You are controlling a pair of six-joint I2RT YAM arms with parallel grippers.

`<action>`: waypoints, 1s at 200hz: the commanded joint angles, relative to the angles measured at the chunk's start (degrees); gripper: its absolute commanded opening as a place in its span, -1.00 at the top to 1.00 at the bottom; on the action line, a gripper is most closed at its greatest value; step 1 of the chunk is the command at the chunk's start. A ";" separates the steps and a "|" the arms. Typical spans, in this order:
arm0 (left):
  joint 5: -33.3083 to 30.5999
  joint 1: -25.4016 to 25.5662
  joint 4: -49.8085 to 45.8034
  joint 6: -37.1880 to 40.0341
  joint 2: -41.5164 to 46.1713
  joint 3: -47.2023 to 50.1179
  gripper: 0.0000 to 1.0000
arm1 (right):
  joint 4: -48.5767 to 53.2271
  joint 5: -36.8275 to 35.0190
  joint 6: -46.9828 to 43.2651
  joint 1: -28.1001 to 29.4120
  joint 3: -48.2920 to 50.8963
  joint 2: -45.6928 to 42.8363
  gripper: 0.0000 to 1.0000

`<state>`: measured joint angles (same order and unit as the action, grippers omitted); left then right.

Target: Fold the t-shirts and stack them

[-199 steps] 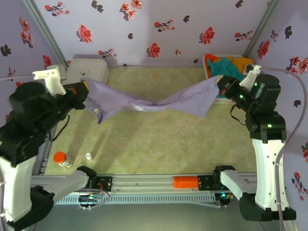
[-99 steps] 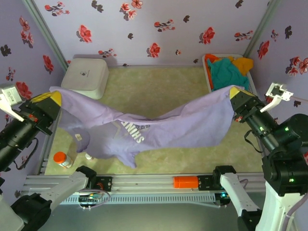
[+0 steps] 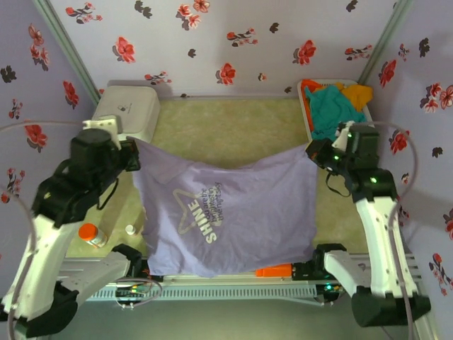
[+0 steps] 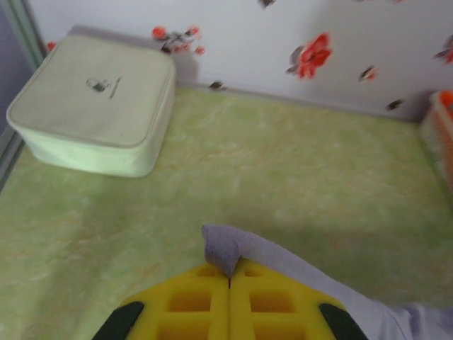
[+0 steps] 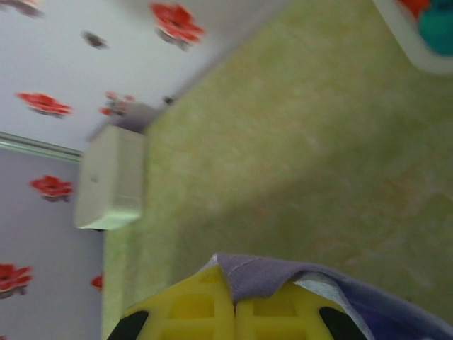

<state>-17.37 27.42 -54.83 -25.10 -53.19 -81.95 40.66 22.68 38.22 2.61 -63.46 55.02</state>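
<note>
Left hand (image 4: 228,273): pinched fully shut on one top corner of lavender t-shirt (image 3: 226,219), just in front of white box (image 3: 127,113). Right hand (image 5: 233,283): shut likewise on the opposite corner, far across from the box. Shirt: spread print-up, trailing away from the box. Advice: lower both corners evenly, draw taut, lay flat on worktop (image 3: 233,127) before folding. Other shirts (image 3: 333,105): heaped well across from the box.

We see a green table (image 3: 233,124) — white box (image 3: 127,112) just beyond the left claw (image 3: 134,154), orange-capped bottle (image 3: 90,234) nearer than it, white tray (image 3: 306,106) beyond the right claw (image 3: 316,151).
</note>
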 commanded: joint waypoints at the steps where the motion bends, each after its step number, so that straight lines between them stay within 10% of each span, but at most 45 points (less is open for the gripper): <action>1: -2.98 -3.07 11.29 0.31 -2.86 5.13 1.00 | -11.33 0.75 1.87 -0.33 4.09 5.94 1.00; 55: 12.39 -12.28 28.91 -1.71 -19.58 12.31 1.00 | -19.75 0.34 0.79 -0.71 -1.28 26.52 1.00; 112: 24.00 -15.95 27.93 -2.53 -39.54 -1.50 1.00 | -17.73 1.32 -0.67 -2.57 -9.25 37.56 1.00; 200: 33.93 -19.31 22.84 -11.76 -31.51 9.38 1.00 | -12.18 1.51 -4.50 -2.96 -1.65 34.95 1.00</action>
<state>12.16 9.30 -29.45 -32.10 -90.74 -76.93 25.58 23.40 35.68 -0.01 -68.10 91.96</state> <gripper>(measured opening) 0.047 0.043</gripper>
